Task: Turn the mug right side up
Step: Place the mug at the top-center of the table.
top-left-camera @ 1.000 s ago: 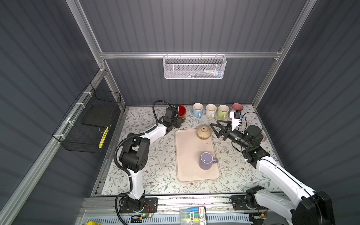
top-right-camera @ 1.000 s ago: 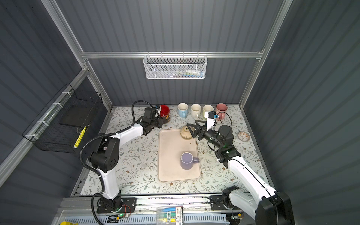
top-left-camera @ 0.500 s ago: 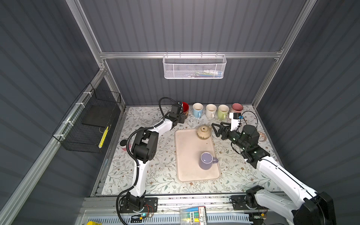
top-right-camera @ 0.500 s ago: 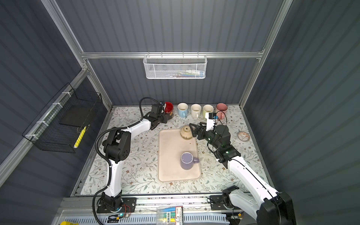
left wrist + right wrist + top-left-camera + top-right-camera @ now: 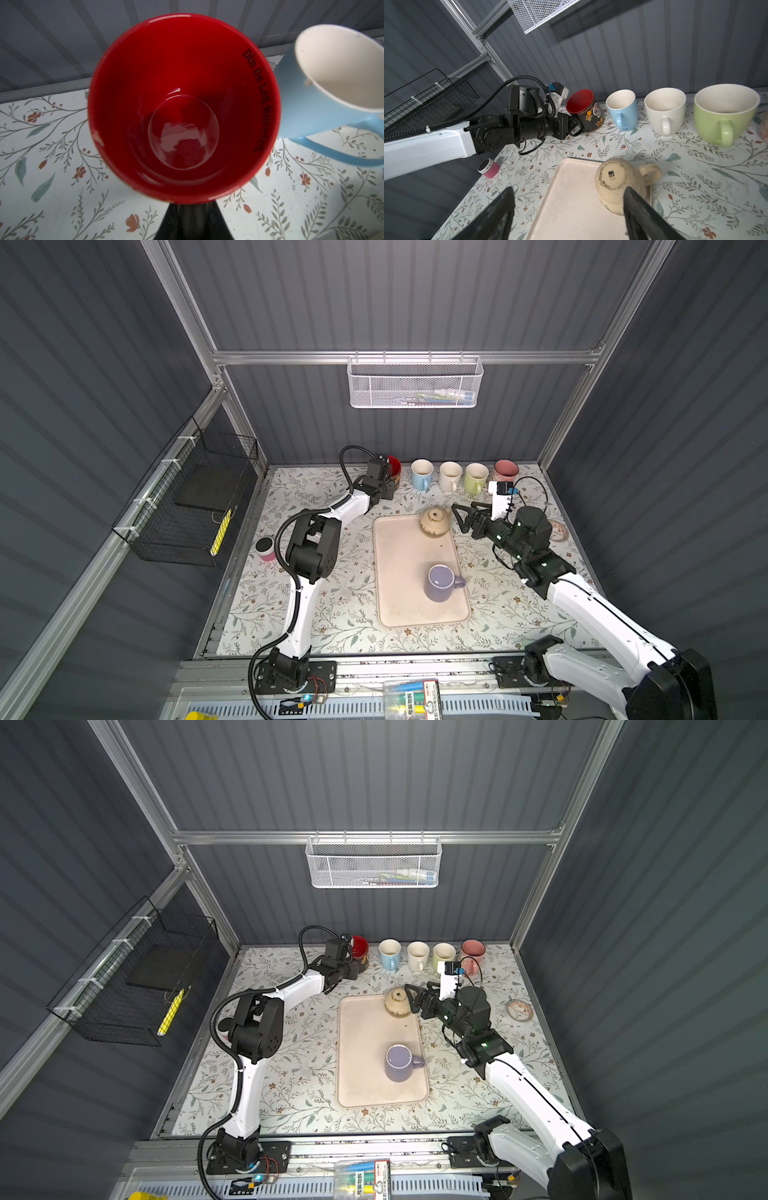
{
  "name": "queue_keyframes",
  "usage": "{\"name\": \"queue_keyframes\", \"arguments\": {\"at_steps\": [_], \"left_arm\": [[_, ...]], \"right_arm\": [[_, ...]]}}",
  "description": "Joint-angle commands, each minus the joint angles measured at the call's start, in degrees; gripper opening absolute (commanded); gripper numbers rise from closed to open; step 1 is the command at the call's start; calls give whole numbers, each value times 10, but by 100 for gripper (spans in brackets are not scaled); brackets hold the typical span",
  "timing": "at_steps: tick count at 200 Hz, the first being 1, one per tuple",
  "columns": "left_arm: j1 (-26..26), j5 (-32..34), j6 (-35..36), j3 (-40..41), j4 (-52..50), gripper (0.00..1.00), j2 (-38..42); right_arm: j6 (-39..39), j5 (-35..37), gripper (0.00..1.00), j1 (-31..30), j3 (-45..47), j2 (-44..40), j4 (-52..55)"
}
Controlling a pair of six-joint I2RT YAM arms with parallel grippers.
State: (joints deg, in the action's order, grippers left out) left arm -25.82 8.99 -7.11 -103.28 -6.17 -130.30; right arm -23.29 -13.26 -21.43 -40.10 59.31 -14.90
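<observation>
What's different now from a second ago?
The left gripper, still shut on the handle of the red-lined black ceramic mug, moved it slightly toward the back wall. The open right gripper barely shifted beside the upside-down beige ceramic mug. The beige rectangular tray and purple ceramic mug stayed put.

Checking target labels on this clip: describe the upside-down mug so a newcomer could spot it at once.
Find the beige tray in the middle of the floral table. At its far corner on the robot's right stands the cream mug. Unlike the purple mug nearer the robot, it is speckled cream with its labelled base facing up.
</observation>
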Motion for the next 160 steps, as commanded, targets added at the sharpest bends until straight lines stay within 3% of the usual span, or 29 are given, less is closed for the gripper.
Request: {"name": "queue_keyframes", "arguments": {"at_steps": [1,160], "left_arm": [[-5,5,-13,-48,65,0,3],[-24,6,-25,-93,24,1,-23]], "right_arm": [[9,6,81,-4,-14,-2,0],[15,10,81,-3,-13,-9,2]]}}
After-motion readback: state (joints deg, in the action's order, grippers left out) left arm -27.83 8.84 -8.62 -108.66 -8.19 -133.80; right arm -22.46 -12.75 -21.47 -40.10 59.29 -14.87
